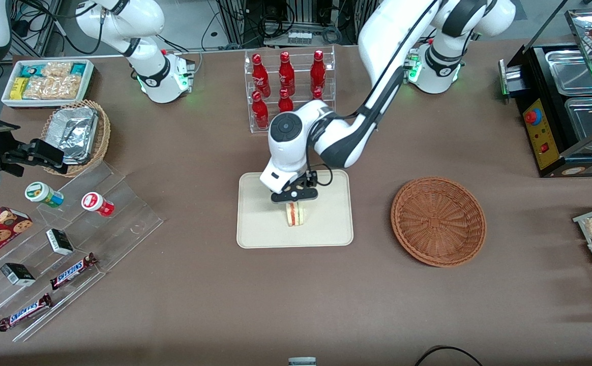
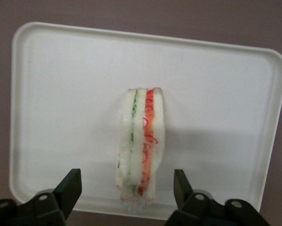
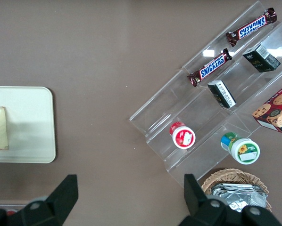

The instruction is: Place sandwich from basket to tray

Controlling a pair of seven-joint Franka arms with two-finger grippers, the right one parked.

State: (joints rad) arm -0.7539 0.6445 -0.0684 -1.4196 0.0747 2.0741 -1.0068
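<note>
One sandwich (image 2: pixel 140 146) on tray (image 1: pixel 255 229), open claw (image 2: pixel 127 195) above, brown table (image 1: pixel 199 295)

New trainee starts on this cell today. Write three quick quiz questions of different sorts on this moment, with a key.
1. True or false: the sandwich lies in the basket.
2. Multiple choice: the tool is (A) shut on the sandwich, (B) open just above the sandwich, (C) over the basket.
3. Fill in: the rack of red bottles stands farther from the front camera than the ____.

Key:
1. False; it stands on its edge on the tray, and the basket holds nothing.
2. B; the fingers stand apart on either side of it, not touching.
3. tray
</note>
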